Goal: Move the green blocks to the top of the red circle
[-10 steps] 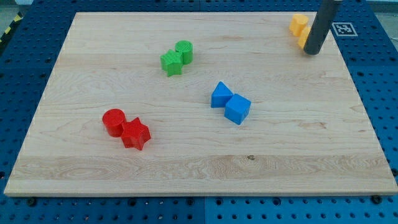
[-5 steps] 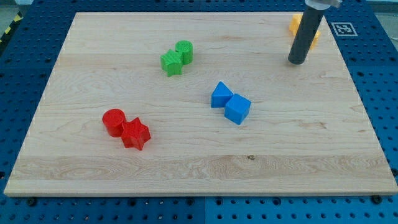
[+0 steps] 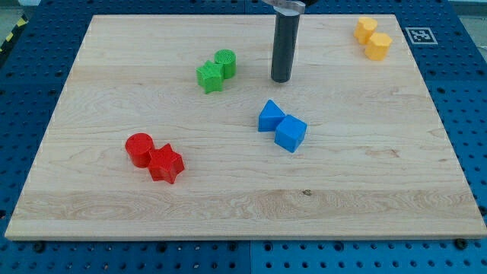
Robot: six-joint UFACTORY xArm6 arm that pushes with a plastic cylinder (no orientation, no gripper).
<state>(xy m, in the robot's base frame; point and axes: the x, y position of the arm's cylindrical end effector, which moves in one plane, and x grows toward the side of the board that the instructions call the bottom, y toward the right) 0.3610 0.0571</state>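
A green star block [image 3: 209,76] and a green cylinder block [image 3: 225,62] sit touching in the upper middle of the wooden board [image 3: 114,205]. The red circle block [image 3: 139,149] lies at the lower left, touching a red star block [image 3: 167,164] on its right. My tip [image 3: 281,79] stands to the right of the green blocks, apart from them, and above the blue blocks.
Two blue blocks [image 3: 281,125] sit touching near the board's middle, just below my tip. Two yellow blocks [image 3: 372,38] lie at the top right corner. A black-and-white marker [image 3: 421,35] is off the board's top right edge.
My tip has moved left from beside the yellow blocks to near the green blocks. No block has moved.
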